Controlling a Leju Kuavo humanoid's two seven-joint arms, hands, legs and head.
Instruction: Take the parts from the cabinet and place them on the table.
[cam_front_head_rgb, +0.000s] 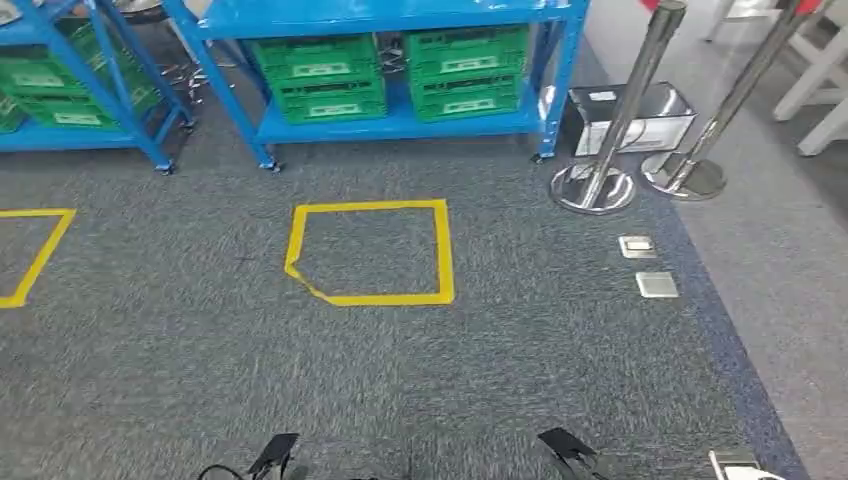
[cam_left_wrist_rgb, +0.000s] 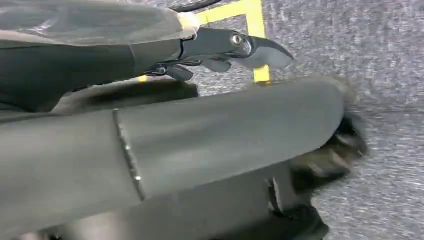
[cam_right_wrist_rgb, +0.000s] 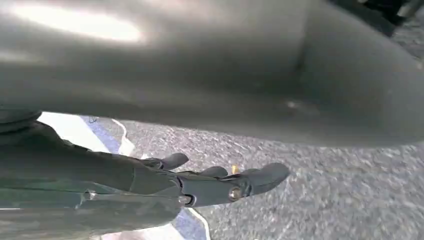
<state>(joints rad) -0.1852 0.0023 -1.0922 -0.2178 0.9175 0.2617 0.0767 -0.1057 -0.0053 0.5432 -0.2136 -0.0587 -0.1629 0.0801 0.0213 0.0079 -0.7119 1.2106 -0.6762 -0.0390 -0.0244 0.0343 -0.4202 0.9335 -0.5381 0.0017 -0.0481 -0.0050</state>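
While both arms hang low, the head view looks forward and down across a grey carpet (cam_front_head_rgb: 420, 380) toward a blue cabinet (cam_front_head_rgb: 400, 120) of open shelving at the far side. On its bottom shelf stand two stacks of green crates (cam_front_head_rgb: 390, 75), side by side and just touching the shelf board; whatever parts they hold cannot be made out. A second blue rack (cam_front_head_rgb: 80, 90) with more green crates stands to the left. On the carpet in front of the cabinet lies a square of yellow tape (cam_front_head_rgb: 370, 250), one near corner cut off at a slant, and part of another yellow outline (cam_front_head_rgb: 35, 255) shows at the left edge. To the right of the cabinet stand two chrome barrier posts (cam_front_head_rgb: 620, 110) on round bases, with a silver box (cam_front_head_rgb: 640, 115) behind them and two small metal floor plates (cam_front_head_rgb: 648, 265) nearby. In the left wrist view the left hand (cam_left_wrist_rgb: 225, 50) holds nothing, its fingers stretched out and slightly apart above the carpet near a strip of yellow tape. In the right wrist view the right hand (cam_right_wrist_rgb: 220, 182) is likewise empty, its fingers extended and spread over the carpet.
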